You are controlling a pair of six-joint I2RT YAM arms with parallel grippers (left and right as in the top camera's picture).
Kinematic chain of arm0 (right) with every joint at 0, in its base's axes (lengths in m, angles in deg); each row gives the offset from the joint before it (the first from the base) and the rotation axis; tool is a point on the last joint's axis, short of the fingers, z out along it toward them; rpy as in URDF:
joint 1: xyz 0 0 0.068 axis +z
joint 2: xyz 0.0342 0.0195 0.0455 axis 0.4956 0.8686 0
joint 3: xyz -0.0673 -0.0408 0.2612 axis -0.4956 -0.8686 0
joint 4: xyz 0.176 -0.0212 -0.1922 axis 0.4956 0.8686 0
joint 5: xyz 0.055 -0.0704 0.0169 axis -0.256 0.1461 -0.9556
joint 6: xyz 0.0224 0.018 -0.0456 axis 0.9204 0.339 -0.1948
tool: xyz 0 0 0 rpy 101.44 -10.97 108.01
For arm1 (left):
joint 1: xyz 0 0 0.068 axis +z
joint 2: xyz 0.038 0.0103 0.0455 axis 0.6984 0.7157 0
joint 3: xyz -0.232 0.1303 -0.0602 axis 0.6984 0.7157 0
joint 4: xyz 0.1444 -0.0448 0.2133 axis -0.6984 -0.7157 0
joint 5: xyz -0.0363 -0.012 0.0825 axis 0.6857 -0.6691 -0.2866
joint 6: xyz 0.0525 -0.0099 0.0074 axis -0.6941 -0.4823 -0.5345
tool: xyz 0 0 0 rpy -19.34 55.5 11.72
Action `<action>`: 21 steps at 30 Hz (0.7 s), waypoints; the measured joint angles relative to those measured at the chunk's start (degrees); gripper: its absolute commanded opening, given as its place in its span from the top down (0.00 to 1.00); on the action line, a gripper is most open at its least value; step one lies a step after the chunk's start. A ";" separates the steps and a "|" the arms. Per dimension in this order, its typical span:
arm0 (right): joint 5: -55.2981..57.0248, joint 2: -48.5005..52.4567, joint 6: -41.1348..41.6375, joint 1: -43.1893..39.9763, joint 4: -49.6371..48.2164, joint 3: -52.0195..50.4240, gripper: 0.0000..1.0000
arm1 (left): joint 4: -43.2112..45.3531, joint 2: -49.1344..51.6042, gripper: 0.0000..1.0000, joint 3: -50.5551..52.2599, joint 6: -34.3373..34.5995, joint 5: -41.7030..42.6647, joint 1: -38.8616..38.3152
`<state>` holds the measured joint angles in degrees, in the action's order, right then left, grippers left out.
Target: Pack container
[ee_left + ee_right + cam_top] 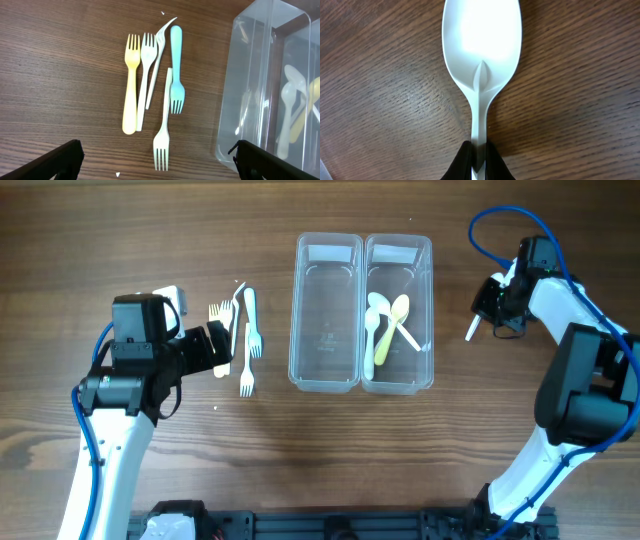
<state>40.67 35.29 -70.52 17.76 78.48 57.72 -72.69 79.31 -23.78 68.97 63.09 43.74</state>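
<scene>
My right gripper (pixel 479 161) is pinching a glossy white spoon (pixel 481 45) right of the clear container (pixel 325 320), my left gripper (pixel 159 159) hanging spread by the forks (pixel 150 85).

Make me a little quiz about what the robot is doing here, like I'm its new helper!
1. True or false: the right hand is shut on a white spoon.
2. How many forks lie on the table?
3. Which bin of the container has spoons in it? A: the bin nearer the forks. B: the bin farther from the forks. C: both bins.
Key: 1 true. 2 five. 3 B.
</scene>
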 measured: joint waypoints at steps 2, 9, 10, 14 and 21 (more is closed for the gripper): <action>-0.87 -0.42 -0.46 0.00 0.31 -0.07 0.96 | 0.02 0.00 0.00 0.00 0.00 0.00 0.00; -4.07 -13.49 -3.50 1.22 0.85 -0.55 0.96 | 0.02 0.00 0.00 0.00 0.00 0.00 0.00; -4.55 -17.00 -3.93 2.23 0.96 -0.55 0.96 | 0.00 0.00 0.00 0.00 0.00 0.00 0.00; -5.73 -25.62 -4.50 8.79 1.49 -0.52 0.96 | 0.00 0.00 0.00 0.00 0.00 0.00 0.00; -4.42 -23.19 -3.87 22.01 1.64 -0.52 0.96 | 0.00 0.00 0.00 0.00 0.00 0.00 0.00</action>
<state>36.26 12.10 -74.39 39.77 80.12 57.20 -72.69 79.31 -23.78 68.97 63.09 43.74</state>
